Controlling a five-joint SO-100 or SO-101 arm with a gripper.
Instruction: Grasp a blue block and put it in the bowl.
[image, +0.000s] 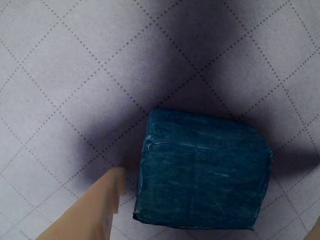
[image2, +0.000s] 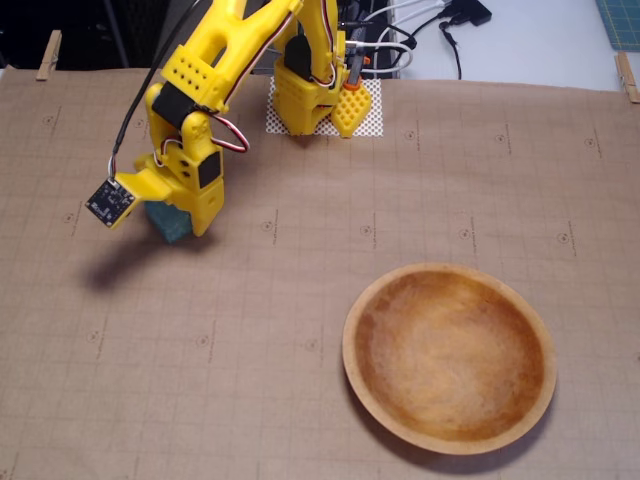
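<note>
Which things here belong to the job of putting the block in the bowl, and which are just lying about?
Belong to the job:
- blue block
- bowl
- tool, down over the block

Just lying about:
- cables at the table's far edge
- white mesh mat under the arm's base

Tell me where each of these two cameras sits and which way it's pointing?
Wrist view: rides on the arm, looking straight down at the blue block on the paper; one fingertip shows.
Fixed view: sits high, looking down at the table, bowl and part of the yellow arm, its gripper at the block.
Shared: the blue block.
</note>
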